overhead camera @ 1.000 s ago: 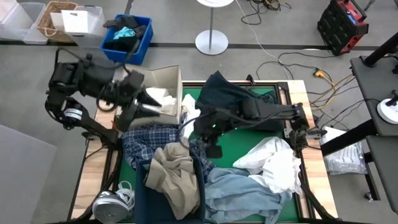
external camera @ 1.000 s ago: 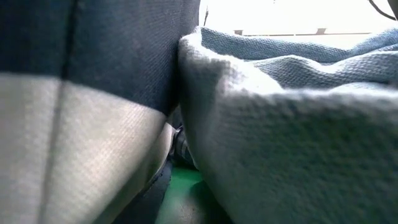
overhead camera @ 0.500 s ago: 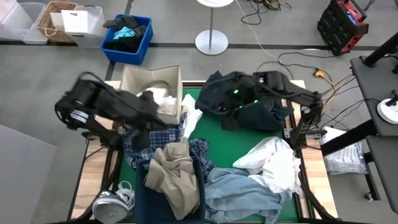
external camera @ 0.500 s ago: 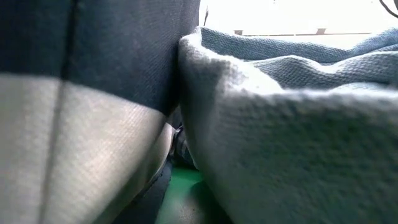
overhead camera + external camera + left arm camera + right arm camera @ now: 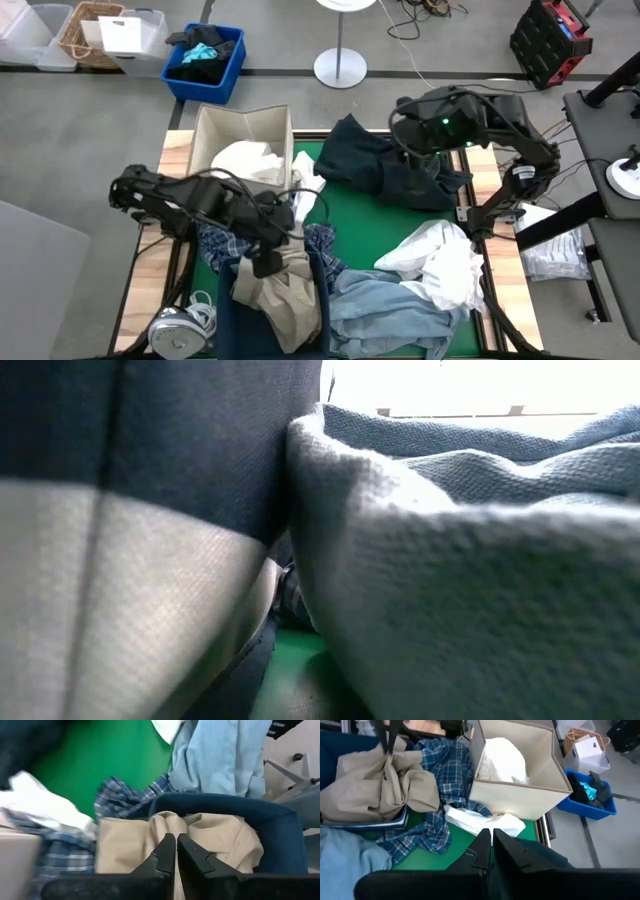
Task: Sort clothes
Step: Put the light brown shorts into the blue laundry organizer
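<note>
One white garment (image 5: pixel 247 160) lies in the beige box (image 5: pixel 215 127); by my reading the sort has barely begun. The tan trousers (image 5: pixel 283 283) sit in the navy bin; the plaid shirt (image 5: pixel 225 243), denim (image 5: pixel 385 305), another white shirt (image 5: pixel 440 260) and navy piece (image 5: pixel 375 160) lie loose on the green tabletop (image 5: pixel 355 230). The left pincer (image 5: pixel 175 851) grips a fold of the trousers, fingers nearly together; the right pincer (image 5: pixel 489 845), pressed closed and empty, hangs above the navy piece. The low view shows only cloth.
</note>
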You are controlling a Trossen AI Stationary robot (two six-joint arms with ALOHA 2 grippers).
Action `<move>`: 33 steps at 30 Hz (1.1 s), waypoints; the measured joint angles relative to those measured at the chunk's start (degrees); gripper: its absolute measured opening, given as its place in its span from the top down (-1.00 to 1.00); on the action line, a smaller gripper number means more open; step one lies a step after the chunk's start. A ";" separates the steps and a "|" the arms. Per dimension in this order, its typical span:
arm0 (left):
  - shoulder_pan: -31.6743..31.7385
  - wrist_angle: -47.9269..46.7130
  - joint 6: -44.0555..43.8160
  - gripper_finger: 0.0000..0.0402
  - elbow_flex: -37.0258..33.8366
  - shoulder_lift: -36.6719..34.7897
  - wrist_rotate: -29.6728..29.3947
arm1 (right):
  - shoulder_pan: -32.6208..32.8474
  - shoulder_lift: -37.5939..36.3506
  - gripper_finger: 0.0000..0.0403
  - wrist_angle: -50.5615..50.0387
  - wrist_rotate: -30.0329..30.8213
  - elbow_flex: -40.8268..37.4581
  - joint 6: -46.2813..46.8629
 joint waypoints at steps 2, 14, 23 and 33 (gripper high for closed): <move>-1.02 3.99 -2.04 1.00 -4.20 0.00 0.63 | 0.04 -0.61 0.94 0.02 -0.02 -0.16 0.94; -8.88 14.67 -11.35 1.00 -20.58 -0.23 4.90 | 0.10 -1.13 0.94 2.81 -0.15 -4.90 4.66; -12.74 10.70 -10.10 1.00 -11.17 -0.83 -9.20 | 0.10 -1.15 0.94 5.33 -0.09 -10.13 9.00; -3.17 -8.63 -9.18 1.00 -15.46 -0.83 -30.22 | 0.10 -1.24 0.94 8.14 0.02 -13.48 10.81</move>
